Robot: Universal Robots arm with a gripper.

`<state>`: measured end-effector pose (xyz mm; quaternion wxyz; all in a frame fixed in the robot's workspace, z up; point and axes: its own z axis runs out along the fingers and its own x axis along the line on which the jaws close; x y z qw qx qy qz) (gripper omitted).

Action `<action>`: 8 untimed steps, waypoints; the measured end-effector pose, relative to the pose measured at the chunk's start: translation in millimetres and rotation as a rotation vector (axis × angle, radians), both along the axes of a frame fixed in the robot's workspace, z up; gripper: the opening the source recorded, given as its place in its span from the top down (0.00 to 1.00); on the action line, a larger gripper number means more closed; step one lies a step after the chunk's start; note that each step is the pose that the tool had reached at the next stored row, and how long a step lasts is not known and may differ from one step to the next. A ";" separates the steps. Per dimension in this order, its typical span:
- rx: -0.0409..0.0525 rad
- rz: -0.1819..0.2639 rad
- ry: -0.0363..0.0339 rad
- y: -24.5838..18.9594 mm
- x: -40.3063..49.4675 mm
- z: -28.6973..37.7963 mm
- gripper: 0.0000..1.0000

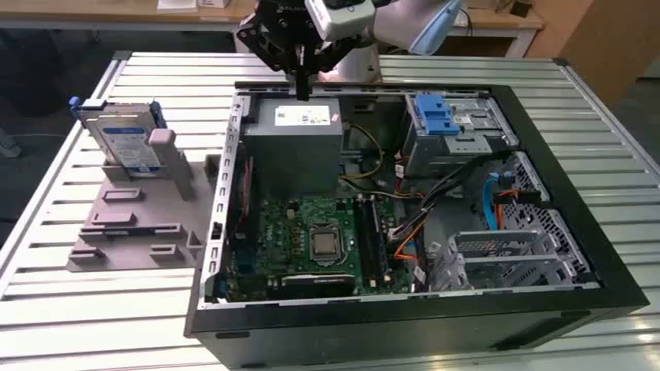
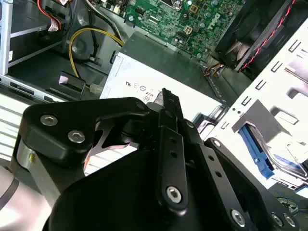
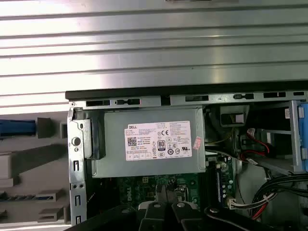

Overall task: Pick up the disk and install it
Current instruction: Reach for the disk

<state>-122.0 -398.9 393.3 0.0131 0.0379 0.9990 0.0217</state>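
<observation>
Pick-up not yet begun: the disk (image 1: 124, 137) stands on edge in a grey holder (image 1: 134, 224) on the table (image 1: 93, 317), at the exterior view's left. It is outside the computer case (image 1: 413, 328) and well apart from the gripper (image 1: 302, 83).

Step in hand, as judged: the reach to the disk. Done well, the arm clears the case wall, spreads its jaws first, squares them to the disk's flat faces and descends from above without nudging the holder.

Gripper hangs over the power supply (image 1: 294, 139) near the case's back wall, apparently clear of it. Fingers (image 2: 166, 103) are pressed together, holding nothing.
</observation>
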 end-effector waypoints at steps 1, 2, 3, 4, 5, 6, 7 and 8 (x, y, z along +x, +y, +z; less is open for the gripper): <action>0.0000 0.000 0.0000 0.0 0.0 0.0 0.89; 0.0001 0.000 0.0000 0.0 0.0 0.0 0.89; 0.0000 0.000 0.0000 0.0 0.0 0.0 0.89; 0.0000 0.000 0.0000 0.0 0.0 0.0 0.89; 0.0000 0.000 0.0000 0.0 0.0 0.0 0.89; 0.0000 0.000 0.0000 0.0 0.0 0.0 0.89; 0.0000 0.000 0.0000 0.0 -0.2 0.0 0.89; -0.0001 0.000 0.0000 0.0 -0.6 0.0 0.89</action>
